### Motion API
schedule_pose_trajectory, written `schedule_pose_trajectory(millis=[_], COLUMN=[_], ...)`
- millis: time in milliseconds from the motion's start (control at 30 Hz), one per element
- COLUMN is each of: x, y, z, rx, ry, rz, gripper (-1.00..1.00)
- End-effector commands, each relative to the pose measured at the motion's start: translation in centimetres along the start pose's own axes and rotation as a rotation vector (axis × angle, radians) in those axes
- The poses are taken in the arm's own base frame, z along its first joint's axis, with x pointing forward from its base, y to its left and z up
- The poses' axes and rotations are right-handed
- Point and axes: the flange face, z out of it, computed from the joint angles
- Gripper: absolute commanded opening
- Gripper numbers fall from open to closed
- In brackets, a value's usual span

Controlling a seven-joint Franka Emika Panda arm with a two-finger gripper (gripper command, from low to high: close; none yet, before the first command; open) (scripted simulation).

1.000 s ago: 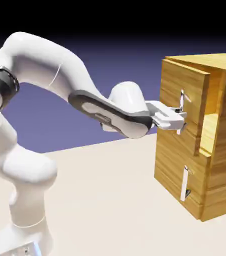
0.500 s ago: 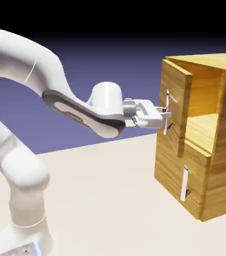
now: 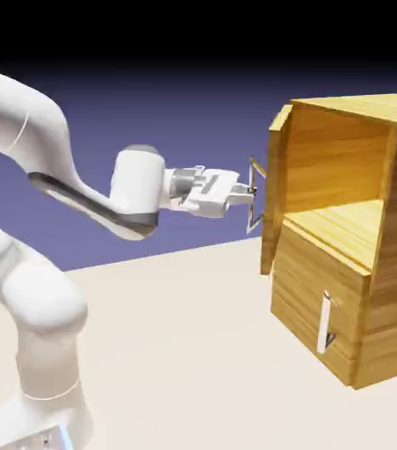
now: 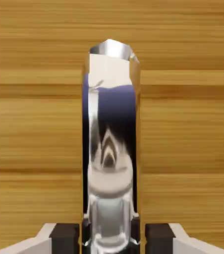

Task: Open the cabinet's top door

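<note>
Gripper (image 3: 251, 195) pinches the handle (image 4: 111, 149) of the top door (image 3: 276, 189), which stands swung partway off the cabinet (image 3: 360, 237) front edge, well short of square; handle's long axis runs vertical, dead ahead between the fingers.

Hand view: handle (image 4: 111, 149) runs off the bottom edge, covering the jaws' inner faces. Exterior view: cabinet (image 3: 360, 264) cut by right edge; fingertip contact too small to resolve.

Pale beige table (image 3: 193, 352), plain blue-violet backdrop (image 3: 193, 105) darkening to black above
</note>
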Motion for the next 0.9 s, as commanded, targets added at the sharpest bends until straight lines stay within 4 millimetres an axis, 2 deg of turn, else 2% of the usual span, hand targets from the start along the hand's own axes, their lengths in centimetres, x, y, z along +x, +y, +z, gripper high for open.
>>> schedule_pose_trajectory(millis=[0, 467, 667, 867], x=[0.3, 5.4, 8.2, 10.9], y=[0.2, 5.4, 8.1, 10.9], z=[-0.6, -9.3, -12.1, -14.0], rx=[0.016, 0.278, 0.387, 0.486], ry=[-0.015, -0.277, -0.386, -0.485], rz=[0.000, 0.000, 0.000, 0.000], gripper=[-1.00, -1.00, -1.00, -1.00])
